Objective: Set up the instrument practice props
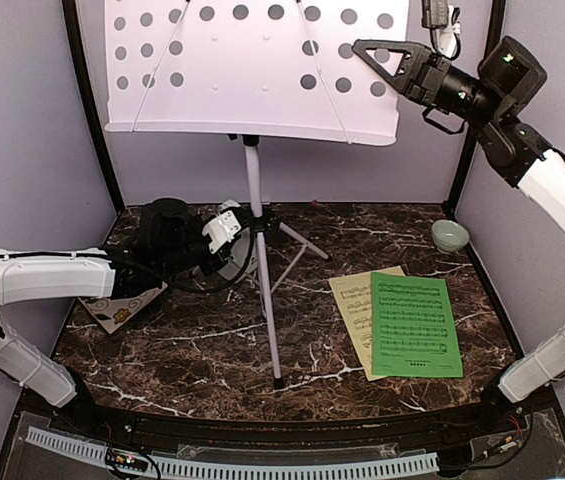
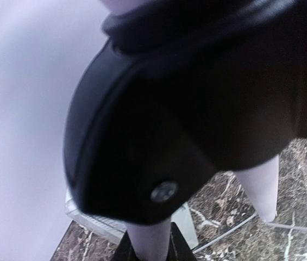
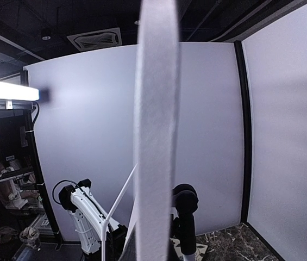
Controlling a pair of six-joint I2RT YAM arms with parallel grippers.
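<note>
"What's the biggest thing in there?"

"The music stand (image 1: 266,280). It's a white tripod on the dark marble table (image 1: 212,345), left of centre. Its desk (image 1: 252,95) is a wide white panel punched with round holes, and it sits up high in front of the back wall."

"Does anything have hold of it?"

"Both arms do. The right gripper (image 1: 372,55) is up at the desk's right edge with its jaws closed tight on that edge (its own camera sees the desk edge-on, as a thin white strip). The left gripper (image 1: 237,235) is low down by the black hub (image 2: 196,109) where the legs branch. Its jaws are drawn in narrow, and the fingertips (image 2: 123,251) press a white tube of the stand from either side."

"And the sheets?"

"They lie flat on the table to the right of the stand's feet, well apart from the desk. The green sheet (image 1: 414,325) lies on the pale-yellow sheet (image 1: 350,300) and covers its right part. Both are printed with staves."

"Anything smaller?"

"There's a floral tile (image 1: 112,312), half hidden under the left arm. A little pale-green bowl (image 1: 449,235) sits near the back right corner."
</note>
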